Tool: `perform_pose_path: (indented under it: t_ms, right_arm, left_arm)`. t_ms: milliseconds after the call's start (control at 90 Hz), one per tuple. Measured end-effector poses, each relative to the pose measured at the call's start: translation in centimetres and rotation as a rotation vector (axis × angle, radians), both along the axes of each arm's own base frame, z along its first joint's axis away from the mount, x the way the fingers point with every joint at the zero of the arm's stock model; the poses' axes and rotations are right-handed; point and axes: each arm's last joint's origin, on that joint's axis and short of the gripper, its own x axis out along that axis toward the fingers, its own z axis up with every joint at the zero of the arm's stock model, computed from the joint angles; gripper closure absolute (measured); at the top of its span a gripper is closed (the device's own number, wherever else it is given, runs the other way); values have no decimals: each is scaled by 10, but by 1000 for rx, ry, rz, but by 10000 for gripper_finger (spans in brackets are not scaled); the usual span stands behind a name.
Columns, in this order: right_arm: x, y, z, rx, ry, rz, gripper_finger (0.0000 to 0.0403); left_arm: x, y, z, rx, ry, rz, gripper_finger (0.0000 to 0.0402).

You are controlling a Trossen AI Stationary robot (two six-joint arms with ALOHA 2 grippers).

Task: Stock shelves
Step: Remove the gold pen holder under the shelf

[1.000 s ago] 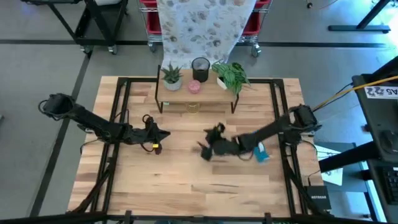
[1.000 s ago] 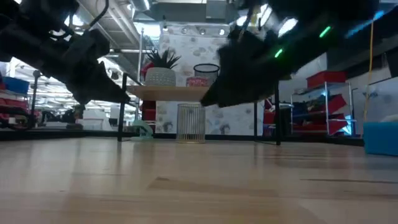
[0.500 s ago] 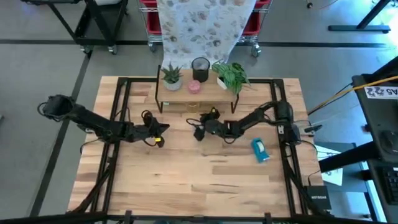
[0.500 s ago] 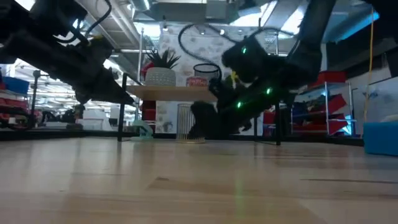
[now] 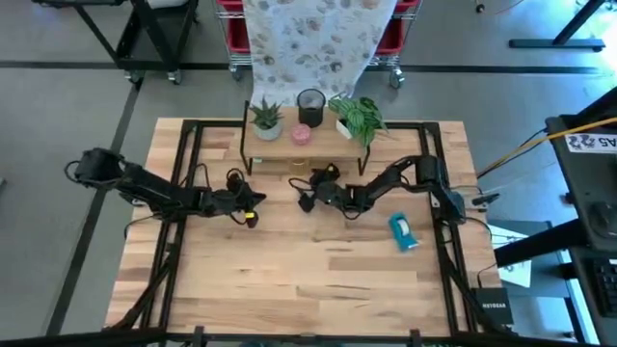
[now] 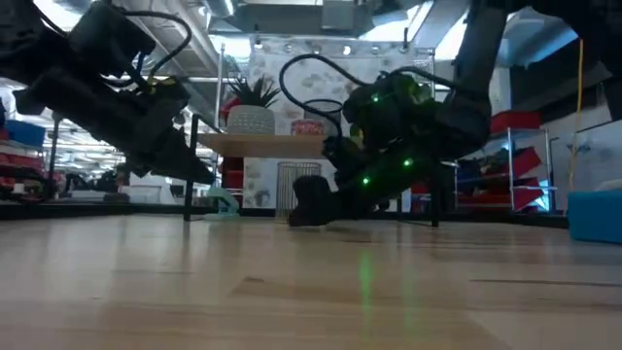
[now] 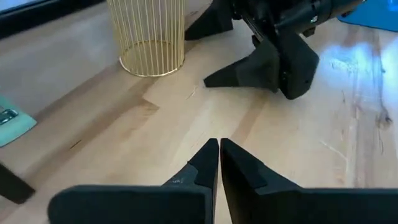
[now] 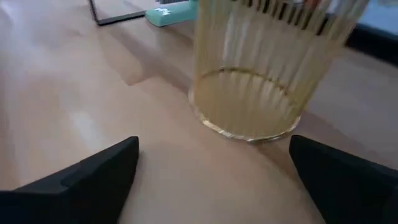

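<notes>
The shelves (image 5: 328,147) stand at the table's far middle. Their top plank (image 6: 277,144) carries two potted plants, a black mesh cup (image 5: 310,100) and a pink item (image 5: 301,134). A gold wire cup (image 8: 261,81) stands by its base on the table under that plank (image 6: 296,190). My right gripper (image 8: 214,168) is open just in front of this cup, low over the table (image 5: 308,193), its fingers apart from it. My left gripper (image 7: 219,149) is shut and holds nothing, hovering left of it (image 5: 253,200).
A blue item (image 5: 403,232) lies on the table right of centre, on the near side of my right arm. A teal item (image 7: 9,121) lies under the shelves' left part (image 8: 171,14). Black rails run along the table's sides. The near half of the tabletop is bare wood.
My right gripper has gone from beside the blue item toward the table's far edge and down, ending low in front of the gold wire cup. The blue item has stayed where it was. My left gripper has shifted a little toward the shelves.
</notes>
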Motion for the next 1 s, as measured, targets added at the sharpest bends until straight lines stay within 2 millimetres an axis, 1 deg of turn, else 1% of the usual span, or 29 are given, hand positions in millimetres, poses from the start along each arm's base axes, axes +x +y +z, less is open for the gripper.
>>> perform_pose_path:
  t_ms: [189, 367, 756, 1000]
  right_arm:
    - [-2, -19, 1, 9, -8, -45, 3]
    - [3, -31, 4, 36, -23, -11, 4]
    - [17, -31, 15, -17, -17, 112, 4]
    - [16, -40, 16, -9, -18, 125, 4]
  left_arm:
    - [0, 0, 1, -1, -8, 1, 402]
    - [1, 0, 1, -2, -19, 1, 402]
    - [1, 0, 2, -5, -21, 4, 402]
    - [1, 0, 2, -8, -22, 5, 402]
